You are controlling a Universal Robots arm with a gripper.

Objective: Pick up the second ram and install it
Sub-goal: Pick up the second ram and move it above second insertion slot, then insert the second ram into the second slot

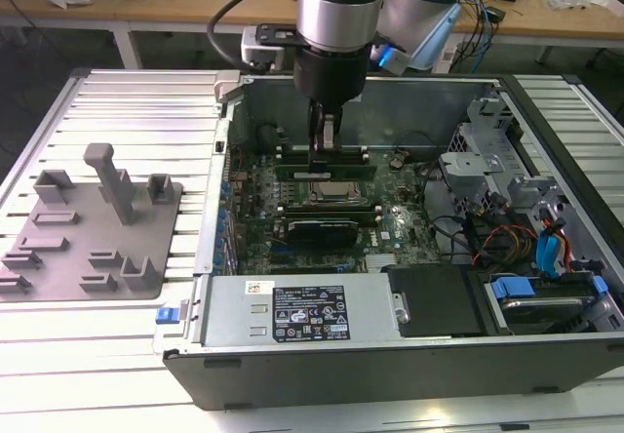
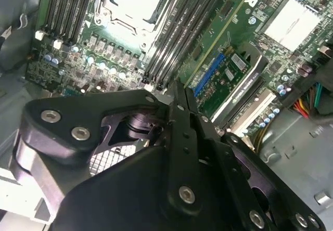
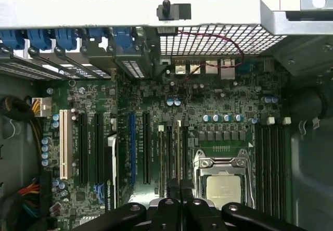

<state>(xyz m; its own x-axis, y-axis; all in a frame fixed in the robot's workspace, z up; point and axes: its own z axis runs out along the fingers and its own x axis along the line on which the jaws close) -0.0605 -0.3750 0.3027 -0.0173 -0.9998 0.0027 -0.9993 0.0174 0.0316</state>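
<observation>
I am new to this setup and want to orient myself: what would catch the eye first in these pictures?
The silver arm reaching into the open computer case at the exterior view's centre strikes first. Its pincer grips the second ram, a green stick, beside the shiny processor socket.

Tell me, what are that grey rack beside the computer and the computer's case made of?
Grey rack: probably plastic, matte and evenly grey, with blocky moulded or printed shapes. Computer case: looks like bare sheet metal, dull silver with soft reflections and folded edges.
</observation>
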